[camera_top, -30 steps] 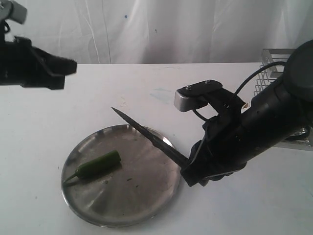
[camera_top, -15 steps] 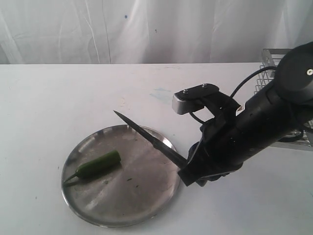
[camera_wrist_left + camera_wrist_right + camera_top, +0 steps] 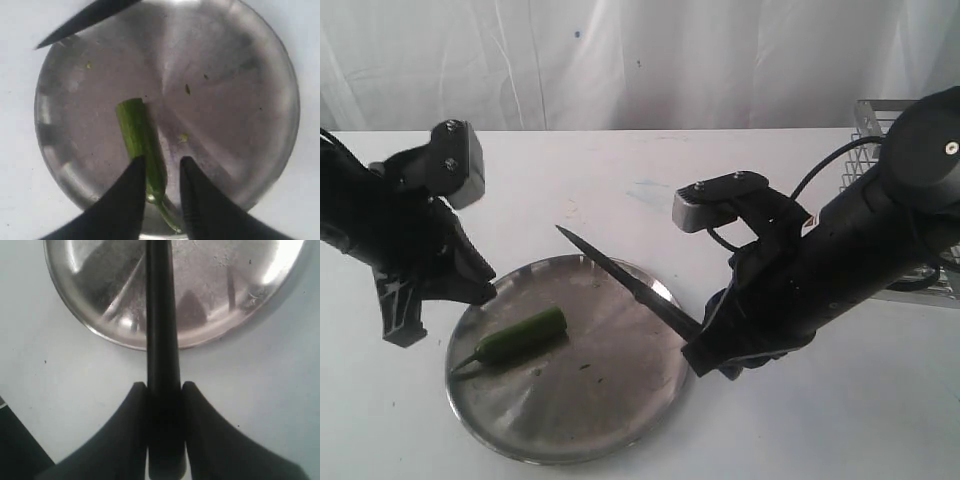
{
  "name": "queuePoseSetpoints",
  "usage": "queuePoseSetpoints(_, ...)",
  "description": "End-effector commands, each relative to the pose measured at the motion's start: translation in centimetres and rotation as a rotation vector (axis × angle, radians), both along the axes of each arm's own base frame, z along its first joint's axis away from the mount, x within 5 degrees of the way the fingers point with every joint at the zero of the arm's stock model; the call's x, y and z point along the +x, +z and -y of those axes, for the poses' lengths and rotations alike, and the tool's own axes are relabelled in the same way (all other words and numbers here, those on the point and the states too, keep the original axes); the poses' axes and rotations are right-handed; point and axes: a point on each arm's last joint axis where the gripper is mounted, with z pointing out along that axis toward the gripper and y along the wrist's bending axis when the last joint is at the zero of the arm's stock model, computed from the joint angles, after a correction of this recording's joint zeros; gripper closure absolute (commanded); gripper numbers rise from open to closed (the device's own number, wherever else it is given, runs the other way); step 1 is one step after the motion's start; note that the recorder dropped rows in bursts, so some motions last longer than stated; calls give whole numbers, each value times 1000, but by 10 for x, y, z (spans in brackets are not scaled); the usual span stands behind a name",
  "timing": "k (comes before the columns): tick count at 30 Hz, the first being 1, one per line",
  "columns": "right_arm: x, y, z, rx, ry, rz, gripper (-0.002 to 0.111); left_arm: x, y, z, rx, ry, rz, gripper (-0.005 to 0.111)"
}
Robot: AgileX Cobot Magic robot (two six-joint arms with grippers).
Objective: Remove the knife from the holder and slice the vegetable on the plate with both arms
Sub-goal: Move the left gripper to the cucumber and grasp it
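One stainless-steel plate [image 3: 605, 400] lies on the desk [image 3: 620, 170]. Over it, the left end effector [image 3: 161, 161], fingers [image 3: 125, 200] spread, hangs above and short of the green chilli [image 3: 525, 335]. The right end effector [image 3: 164, 387] pinches the knife [image 3: 620, 275] by its handle, blade slanting across the far rim; a wire holder [image 3: 880, 115] stands beyond.

The knife [image 3: 620, 282] slants above the plate [image 3: 570, 440] across its far right part. Its handle is clamped in the right claw [image 3: 164, 388], whose bulky arm is right of the plate. The left claw [image 3: 161, 162] hangs over the plate's left edge, fingers slightly parted, above and short of the vegetable [image 3: 520, 337]. The plate's camera-side half is bare, and the table [image 3: 620, 170] beyond the plate lies open. The holder [image 3: 875, 125] stands well right of the plate.
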Motion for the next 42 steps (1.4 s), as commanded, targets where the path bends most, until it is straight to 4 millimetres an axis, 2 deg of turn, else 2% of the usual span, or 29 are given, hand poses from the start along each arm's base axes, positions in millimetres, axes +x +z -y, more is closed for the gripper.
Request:
queuePoseSetpoints(1, 9, -1, 5, -34, -133, 54, 108, -2, -24, 14, 126, -71, 85, 47)
queuePoseSetpoints(4, 12, -4, 13, -117, -175, 70, 108, 6, -49, 12, 133, 27, 82, 47)
queuePoseSetpoints(6, 12, -4, 13, -121, -172, 70, 108, 12, -56, 15, 94, 76, 65, 49)
queuePoseSetpoints(10, 12, -4, 13, -120, -173, 72, 108, 20, -71, 24, 80, 2, -34, 49)
queuePoseSetpoints(18, 12, -4, 13, -119, -173, 71, 108, 29, -89, 26, 104, -10, -69, 49)
queuePoseSetpoints(22, 12, -4, 13, -119, -173, 71, 108, 35, -91, 25, 114, 23, -29, 49)
queuePoseSetpoints(27, 12, -4, 12, -115, -175, 69, 108, 36, -93, 25, 117, 28, -26, 49)
queuePoseSetpoints(33, 12, -4, 12, -115, -175, 69, 108, 37, -106, 25, 131, 18, -63, 49)
queuePoseSetpoints(34, 12, -4, 12, -115, -175, 69, 108, 37, -107, 25, 132, 18, -65, 51)
queuePoseSetpoints(36, 12, -4, 12, -115, -175, 69, 108, 37, -106, 25, 131, 22, -60, 62)
queuePoseSetpoints(40, 12, -4, 12, -115, -175, 69, 108, 38, -100, 25, 120, 35, -37, 107)
queuePoseSetpoints(42, 12, -4, 12, -115, -175, 69, 108, 41, -96, 27, 108, 39, -26, 106)
